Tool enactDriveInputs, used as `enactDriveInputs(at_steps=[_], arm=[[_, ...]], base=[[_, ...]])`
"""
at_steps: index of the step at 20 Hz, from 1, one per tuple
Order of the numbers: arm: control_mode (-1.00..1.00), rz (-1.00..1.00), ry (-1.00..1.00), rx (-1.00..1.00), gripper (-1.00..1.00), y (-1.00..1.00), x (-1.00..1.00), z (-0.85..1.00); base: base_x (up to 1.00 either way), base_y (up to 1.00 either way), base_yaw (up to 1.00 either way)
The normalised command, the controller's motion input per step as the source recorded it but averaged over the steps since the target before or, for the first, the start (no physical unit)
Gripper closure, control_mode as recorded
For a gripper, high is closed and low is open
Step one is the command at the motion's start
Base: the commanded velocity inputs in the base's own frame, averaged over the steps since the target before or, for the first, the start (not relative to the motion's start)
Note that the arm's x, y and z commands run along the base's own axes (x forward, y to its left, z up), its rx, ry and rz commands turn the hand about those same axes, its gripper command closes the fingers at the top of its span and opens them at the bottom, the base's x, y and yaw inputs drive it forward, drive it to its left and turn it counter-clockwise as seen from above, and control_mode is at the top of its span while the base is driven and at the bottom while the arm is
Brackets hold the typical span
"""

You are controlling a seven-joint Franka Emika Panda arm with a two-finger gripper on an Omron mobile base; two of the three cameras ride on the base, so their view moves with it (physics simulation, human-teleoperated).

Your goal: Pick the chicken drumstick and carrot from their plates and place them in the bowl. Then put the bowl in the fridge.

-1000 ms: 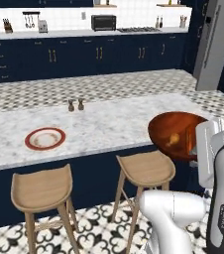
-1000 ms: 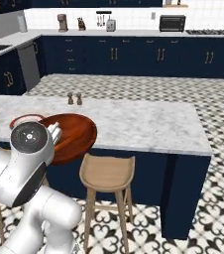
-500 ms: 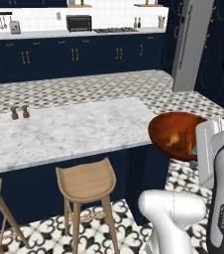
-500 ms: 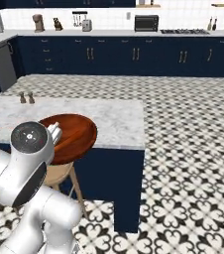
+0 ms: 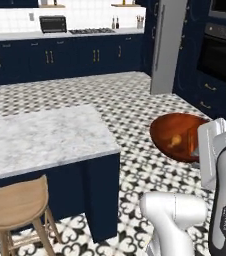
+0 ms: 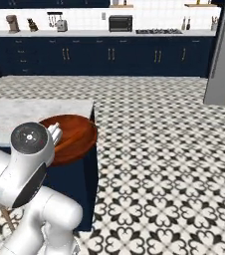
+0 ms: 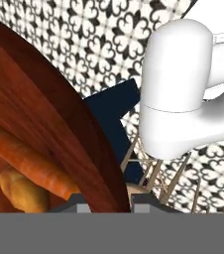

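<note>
My gripper (image 7: 106, 201) is shut on the rim of the brown wooden bowl (image 7: 34, 114), which hangs in the air beside the island's end. Inside it lie the orange carrot (image 7: 29, 161) and the golden chicken drumstick (image 7: 22, 191). In the left base view the bowl (image 5: 177, 137) floats over the patterned floor in front of my arm, with the drumstick (image 5: 174, 141) showing in it. From the right base view the bowl (image 6: 74, 137) sits just past my wrist. The grey fridge (image 5: 167, 45) stands ahead at the right. The plates are out of view.
The marble island (image 5: 45, 135) with a wooden stool (image 5: 15, 200) fills the left. A dark wall oven (image 5: 225, 55) stands right of the fridge (image 6: 224, 55). Navy cabinets with a microwave (image 6: 120, 23) line the back wall. Open patterned floor (image 6: 159, 149) lies between.
The base has turned and driven right, so the whole scene slid left; the plate and shakers left the picture and the fridge came closer. The bowl stays in my grip.
</note>
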Motion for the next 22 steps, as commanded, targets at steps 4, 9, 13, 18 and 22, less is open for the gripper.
enactDriveInputs(at_steps=[4, 9, 13, 18, 22], arm=[[1.00, 0.00, 0.00, 0.00, 1.00, 0.00, 0.00, 0.00], [1.00, 0.00, 0.00, 0.00, 1.00, 0.00, 0.00, 0.00], [1.00, 0.00, 0.00, 0.00, 1.00, 0.00, 0.00, 0.00], [1.00, 0.00, 0.00, 0.00, 1.00, 0.00, 0.00, 0.00], [1.00, 0.00, 0.00, 0.00, 1.00, 0.00, 0.00, 0.00]], base=[[0.82, -1.00, -0.04], [1.00, -1.00, 0.00], [1.00, -0.89, 0.00], [1.00, -0.73, 0.00], [1.00, -0.10, 0.03]])
